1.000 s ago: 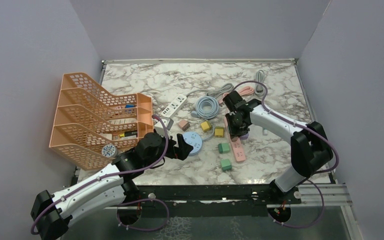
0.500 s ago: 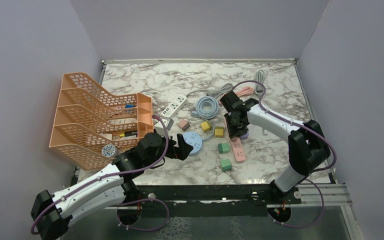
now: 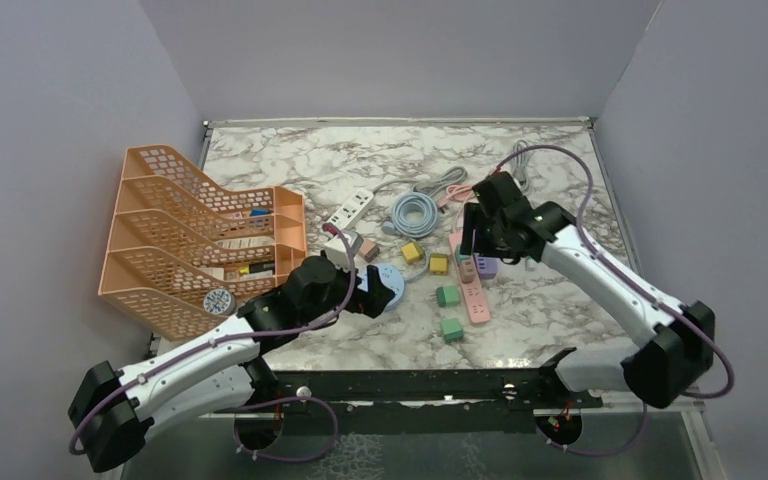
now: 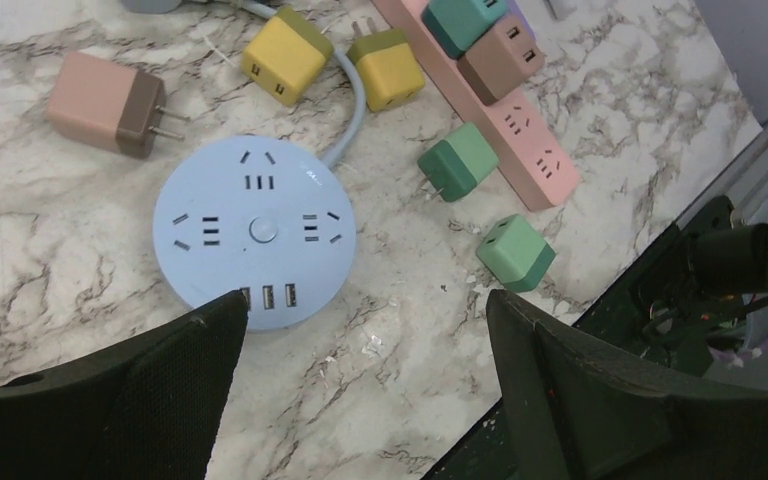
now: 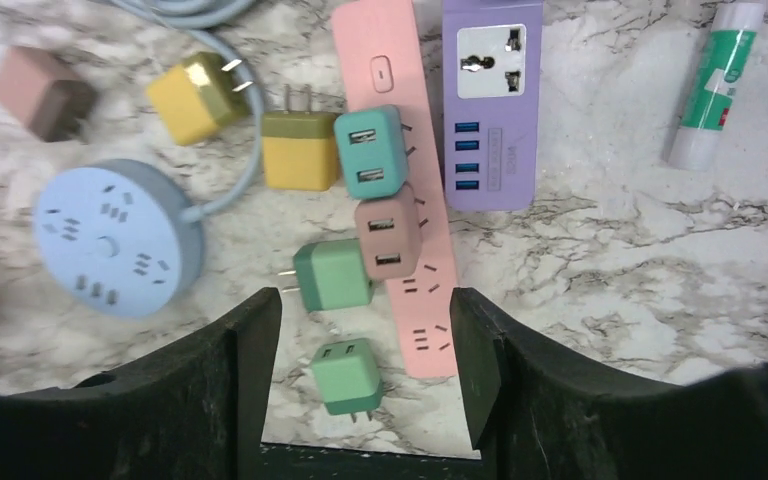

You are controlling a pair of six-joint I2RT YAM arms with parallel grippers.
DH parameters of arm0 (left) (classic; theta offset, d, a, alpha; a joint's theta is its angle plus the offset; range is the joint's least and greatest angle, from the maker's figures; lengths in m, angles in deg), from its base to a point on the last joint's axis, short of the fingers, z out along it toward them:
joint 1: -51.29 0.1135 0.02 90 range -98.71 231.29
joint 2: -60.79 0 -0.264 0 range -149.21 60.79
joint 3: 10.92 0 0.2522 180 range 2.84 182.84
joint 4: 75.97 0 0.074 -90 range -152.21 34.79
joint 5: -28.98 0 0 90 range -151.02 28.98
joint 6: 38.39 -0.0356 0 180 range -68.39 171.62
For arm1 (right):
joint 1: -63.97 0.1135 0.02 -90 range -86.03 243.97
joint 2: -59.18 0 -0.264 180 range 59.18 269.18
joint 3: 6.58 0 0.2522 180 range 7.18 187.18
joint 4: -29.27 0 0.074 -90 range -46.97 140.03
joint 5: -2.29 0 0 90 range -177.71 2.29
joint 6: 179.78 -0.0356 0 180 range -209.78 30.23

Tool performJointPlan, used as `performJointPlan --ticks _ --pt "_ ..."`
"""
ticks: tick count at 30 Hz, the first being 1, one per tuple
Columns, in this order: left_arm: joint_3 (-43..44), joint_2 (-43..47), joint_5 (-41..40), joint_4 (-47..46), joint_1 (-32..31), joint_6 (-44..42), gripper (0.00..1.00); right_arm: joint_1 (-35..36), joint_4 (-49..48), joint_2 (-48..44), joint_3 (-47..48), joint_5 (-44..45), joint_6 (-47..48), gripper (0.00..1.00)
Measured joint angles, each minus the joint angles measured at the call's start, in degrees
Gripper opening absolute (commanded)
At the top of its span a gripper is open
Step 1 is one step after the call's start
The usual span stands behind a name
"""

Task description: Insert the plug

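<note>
Bare marble top (image 3: 360, 150) twd far wall & right edge. A green cube (image 4: 516, 252) sits near the front edge. Brown plug (image 5: 387, 237) is seated in the pink strip (image 5: 428, 335). R gripper (image 5: 365, 320) is above it, jaws spread, empty. 1 sec ago we had it pinched shut, lower. L gripper (image 4: 365, 310) is spread over the blue hub (image 4: 253, 233).

The right gripper (image 5: 365, 300) has been opened and raised clear of the pink power strip (image 5: 385, 50), with the brown plug (image 5: 387, 238) left seated in it. The right arm (image 3: 600, 270) has been raised and turned; the left arm (image 3: 210, 350) has been shifted slightly to the right.
</note>
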Motion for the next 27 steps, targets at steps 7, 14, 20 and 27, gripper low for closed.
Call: performJointPlan --ticks 7,14,20,27 --pt "4.94 -11.39 10.16 -5.42 -0.61 -6.82 0.76 -0.07 -3.17 -17.03 -11.02 -3.78 -5.92 0.53" --pt "13.16 -25.66 17.0 -9.11 -6.27 -18.29 0.75 -0.07 -4.63 -28.26 -24.06 -9.44 -15.41 0.48" --pt "19.67 -37.64 19.85 -9.55 -8.17 -29.66 0.72 -0.07 -4.2 -37.79 -26.43 -9.64 -23.96 0.47" --pt "26.14 -48.52 19.85 -8.92 -8.15 -37.83 0.66 -0.07 -2.54 -42.88 -26.43 -7.3 -29.2 0.47"
